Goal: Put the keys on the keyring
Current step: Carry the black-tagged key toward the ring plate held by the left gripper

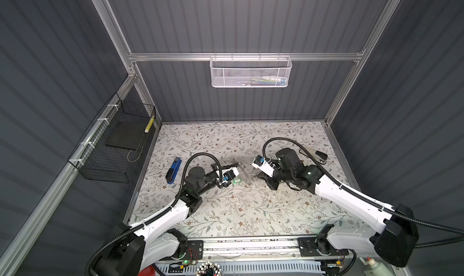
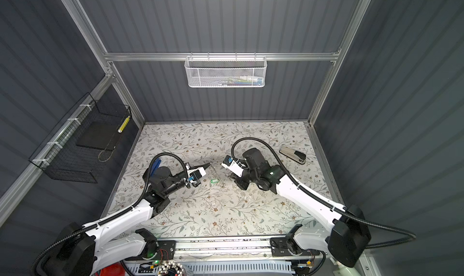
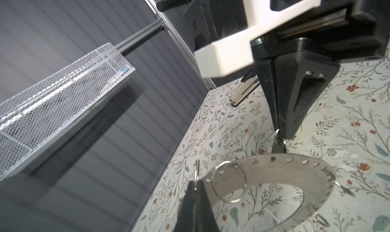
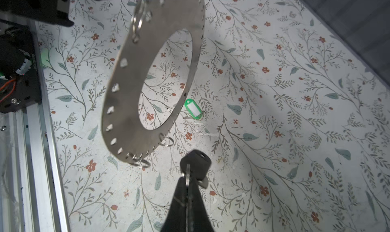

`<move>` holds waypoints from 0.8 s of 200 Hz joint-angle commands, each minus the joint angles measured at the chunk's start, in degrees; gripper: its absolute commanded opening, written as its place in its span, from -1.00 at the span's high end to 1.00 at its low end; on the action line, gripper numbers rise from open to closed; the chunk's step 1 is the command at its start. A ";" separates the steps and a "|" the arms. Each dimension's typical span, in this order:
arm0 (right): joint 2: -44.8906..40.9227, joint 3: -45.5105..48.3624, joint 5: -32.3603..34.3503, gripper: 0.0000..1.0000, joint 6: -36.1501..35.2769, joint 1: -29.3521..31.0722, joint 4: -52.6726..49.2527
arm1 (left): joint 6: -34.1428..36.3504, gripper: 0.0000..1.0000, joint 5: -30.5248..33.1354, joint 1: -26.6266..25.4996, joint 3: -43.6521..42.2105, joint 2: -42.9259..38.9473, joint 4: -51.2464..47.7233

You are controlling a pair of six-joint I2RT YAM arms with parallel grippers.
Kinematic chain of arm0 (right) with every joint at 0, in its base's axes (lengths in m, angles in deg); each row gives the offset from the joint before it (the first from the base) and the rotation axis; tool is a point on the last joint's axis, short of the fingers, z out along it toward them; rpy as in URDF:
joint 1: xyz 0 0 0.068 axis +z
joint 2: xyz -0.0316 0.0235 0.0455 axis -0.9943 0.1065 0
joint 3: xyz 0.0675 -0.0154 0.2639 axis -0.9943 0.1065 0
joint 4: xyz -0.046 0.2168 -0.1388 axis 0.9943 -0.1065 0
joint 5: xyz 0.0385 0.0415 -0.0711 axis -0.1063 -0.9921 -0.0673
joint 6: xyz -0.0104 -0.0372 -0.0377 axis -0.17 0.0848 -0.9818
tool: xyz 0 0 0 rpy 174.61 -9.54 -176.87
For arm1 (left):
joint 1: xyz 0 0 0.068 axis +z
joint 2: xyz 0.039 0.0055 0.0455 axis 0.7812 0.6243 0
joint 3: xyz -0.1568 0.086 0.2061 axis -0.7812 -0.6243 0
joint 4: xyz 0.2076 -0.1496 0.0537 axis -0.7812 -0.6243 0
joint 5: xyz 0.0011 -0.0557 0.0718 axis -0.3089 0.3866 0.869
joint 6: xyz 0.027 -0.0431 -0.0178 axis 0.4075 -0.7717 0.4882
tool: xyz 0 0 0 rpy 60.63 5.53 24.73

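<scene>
Both arms meet over the middle of the floral table (image 1: 251,212).

Left gripper (image 3: 196,187): jaws pressed together, pinching a small split ring (image 3: 197,174) that hangs off the rim of the keyring (image 4: 126,89). The keyring is held clear of the table and tilted, its wide hole open to the floral pattern below. In both top views it shows nearly edge-on as a pale sliver (image 1: 244,173) between the two grippers. Tiny holes line its rim, and a few more wire rings dangle from them (image 4: 166,141).

Right gripper (image 4: 187,179): jaws closed on a thin metal ring that carries the black key (image 4: 196,163). The key hangs just beside the keyring's edge, not touching it as far as the right wrist view shows. In a top view this gripper (image 1: 254,176) sits at 3 o'clock of the keyring, and the left gripper (image 1: 237,164) at 10 o'clock.

Green tag (image 1: 236,181), white label up, lies flat on the table at 7 o'clock of the keyring, touched by neither gripper.

Blue stapler (image 1: 173,171) lies at 9 o'clock on the table; a grey-and-black stapler (image 1: 313,153) lies at 2 o'clock. Both are well apart from the work.
</scene>
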 commanded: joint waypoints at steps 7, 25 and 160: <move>-5.12 3.50 2.59 1.00 5.34 0.69 4.59 | 5.36 1.00 -1.46 -2.35 4.19 -2.74 -5.07; -8.60 5.57 6.29 1.00 5.88 1.13 6.10 | 7.65 1.00 -0.70 -4.01 5.17 -3.47 -8.74; -14.82 12.40 5.59 1.00 6.78 4.53 17.56 | 5.51 1.00 4.81 -11.66 9.70 0.71 -13.68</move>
